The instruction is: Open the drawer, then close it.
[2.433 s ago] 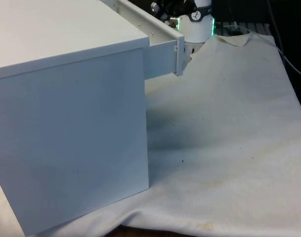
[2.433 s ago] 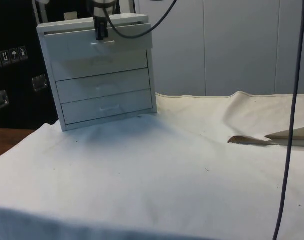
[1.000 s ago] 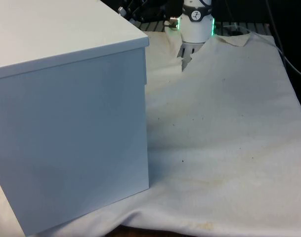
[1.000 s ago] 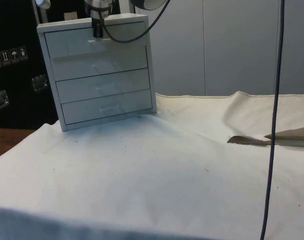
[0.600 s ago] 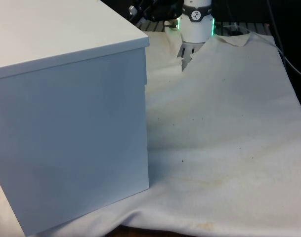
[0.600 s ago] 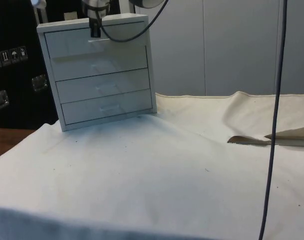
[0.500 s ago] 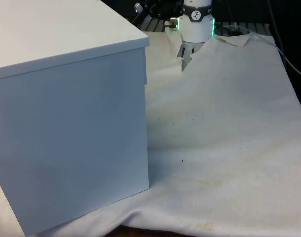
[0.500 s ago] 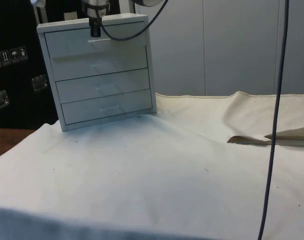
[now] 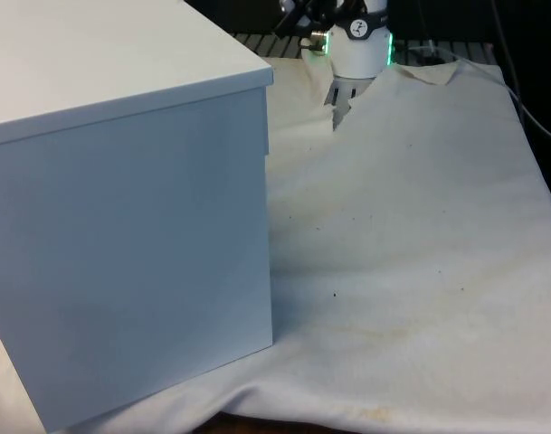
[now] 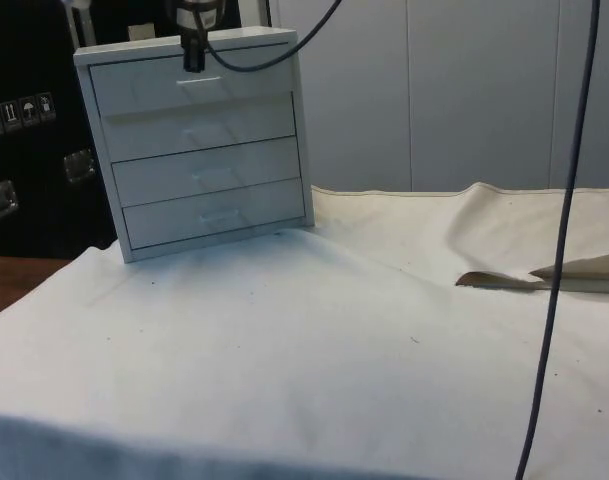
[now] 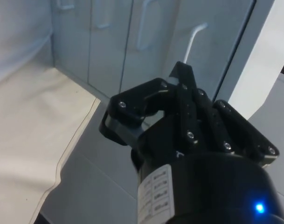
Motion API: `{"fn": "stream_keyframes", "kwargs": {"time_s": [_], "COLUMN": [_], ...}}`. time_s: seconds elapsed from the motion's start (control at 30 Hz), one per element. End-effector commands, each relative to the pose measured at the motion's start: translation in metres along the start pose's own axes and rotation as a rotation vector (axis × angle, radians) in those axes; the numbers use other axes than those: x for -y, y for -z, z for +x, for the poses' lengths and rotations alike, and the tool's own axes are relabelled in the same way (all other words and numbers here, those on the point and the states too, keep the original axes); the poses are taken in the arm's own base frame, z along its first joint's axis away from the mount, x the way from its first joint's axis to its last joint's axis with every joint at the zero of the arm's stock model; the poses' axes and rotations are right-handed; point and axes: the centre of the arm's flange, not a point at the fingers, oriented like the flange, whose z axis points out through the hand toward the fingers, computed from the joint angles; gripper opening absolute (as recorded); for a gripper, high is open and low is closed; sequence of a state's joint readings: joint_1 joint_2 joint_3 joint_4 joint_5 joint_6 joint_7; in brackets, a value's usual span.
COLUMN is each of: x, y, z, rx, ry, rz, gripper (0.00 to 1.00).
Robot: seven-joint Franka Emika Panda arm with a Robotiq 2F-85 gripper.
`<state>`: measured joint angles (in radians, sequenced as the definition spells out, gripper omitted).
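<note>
4 drawers are showing on the white chest of drawers (image 10: pixel 199 140) in the side view, and 3 are sitting flush with its front, the top one sticking out slightly. The chest is standing at about 10 o'clock on the desk (image 10: pixel 314 370), on the white cloth. The top drawer (image 10: pixel 189 85) is lying almost closed, its handle (image 11: pixel 194 38) appearing as a pale bar in the wrist view. The black pincer (image 10: pixel 193 57) is hanging just in front of that drawer's upper edge, its fingers (image 11: pixel 183 100) pressed together with no gap and nothing between them. A dark cable (image 10: pixel 559 260) is drooping at 3 o'clock.
</note>
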<state>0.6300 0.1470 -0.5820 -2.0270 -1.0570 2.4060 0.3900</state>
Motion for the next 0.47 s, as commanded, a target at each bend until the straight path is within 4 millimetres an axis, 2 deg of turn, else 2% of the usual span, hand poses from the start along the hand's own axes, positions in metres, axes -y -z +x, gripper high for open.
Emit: {"fn": "stream_keyframes", "kwargs": {"time_s": [0.0,0.27,0.43], "x": [0.002,0.014,0.015], "y": [0.005,0.022,0.024], "z": [-0.001,-0.003,-0.002], "rx": [-0.005,-0.003,0.000], "ry": [-0.002,-0.011,-0.013], "rz": [-0.008,-0.003,0.000], "gripper": [0.00,0.00,0.00]}}
